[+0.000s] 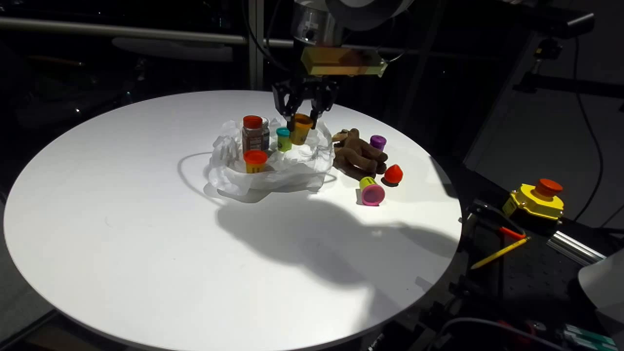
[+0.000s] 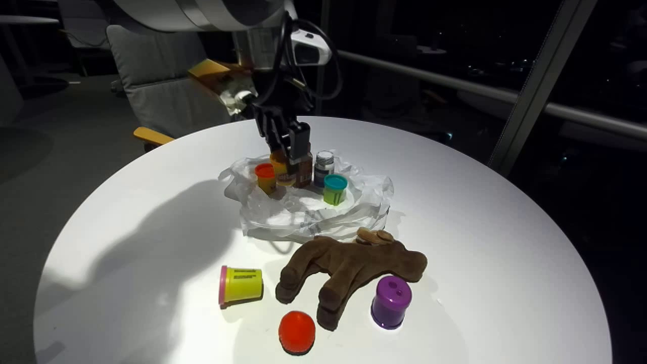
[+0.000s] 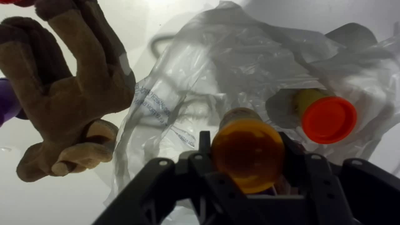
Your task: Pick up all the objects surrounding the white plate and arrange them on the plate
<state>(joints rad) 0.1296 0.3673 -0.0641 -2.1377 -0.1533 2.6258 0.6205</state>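
My gripper (image 3: 246,140) is shut on the orange-rimmed tub (image 1: 301,129), slightly tilted over the white plate (image 1: 273,183); whether its base touches cannot be told. Crinkled clear-white plastic covers the plate. On it stand the red-capped jar (image 1: 252,136), the white-capped bottle (image 2: 324,169), a teal-lidded tub (image 2: 334,189) and a red-lidded tub (image 3: 329,120). Off the plate, the brown plush toy (image 2: 349,268) lies close to the rim. Beyond the toy are a yellow tub (image 2: 243,284) with a pink lid, on its side, a red piece (image 2: 296,332) and a purple piece (image 2: 391,302).
The round white tabletop (image 1: 161,253) carries everything. The jar and bottle stand close beside the held tub. Off the table, an exterior view shows a yellow box with a red button (image 1: 536,200) and a yellow pencil (image 1: 500,253). A grey chair (image 2: 156,76) stands behind the table.
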